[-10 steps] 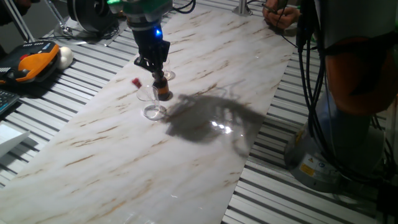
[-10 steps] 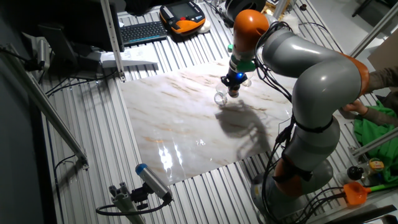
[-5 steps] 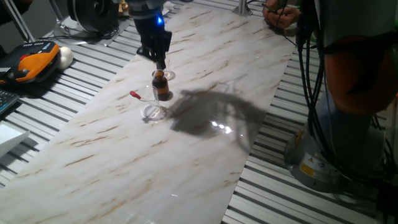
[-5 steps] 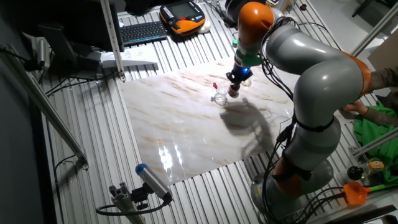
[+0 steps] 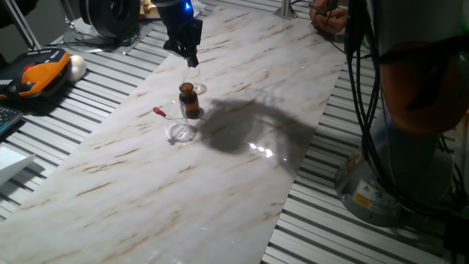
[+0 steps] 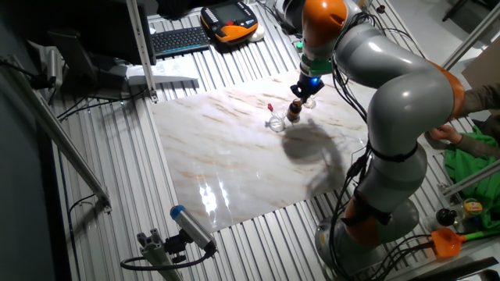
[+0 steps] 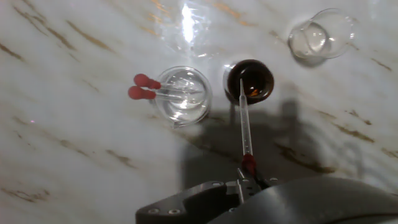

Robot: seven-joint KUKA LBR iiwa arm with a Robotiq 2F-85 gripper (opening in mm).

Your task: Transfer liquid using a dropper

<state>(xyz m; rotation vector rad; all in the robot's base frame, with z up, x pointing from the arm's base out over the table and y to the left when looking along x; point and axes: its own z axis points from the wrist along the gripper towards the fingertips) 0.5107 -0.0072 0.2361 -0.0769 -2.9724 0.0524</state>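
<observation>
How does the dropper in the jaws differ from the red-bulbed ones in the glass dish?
The held dropper hangs upright above the amber bottle; the spare droppers lie tilted across the glass dish. The held one is gripped at its bulb; the spares rest free. All are clear with red bulbs.

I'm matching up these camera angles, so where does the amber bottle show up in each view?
One fixed view: amber bottle, upper left of centre, on the marble.
Other fixed view: upper right of centre, below the end effector.
Hand view: top centre, seen from above.
Shared landmark: the glass dish beside it.
</observation>
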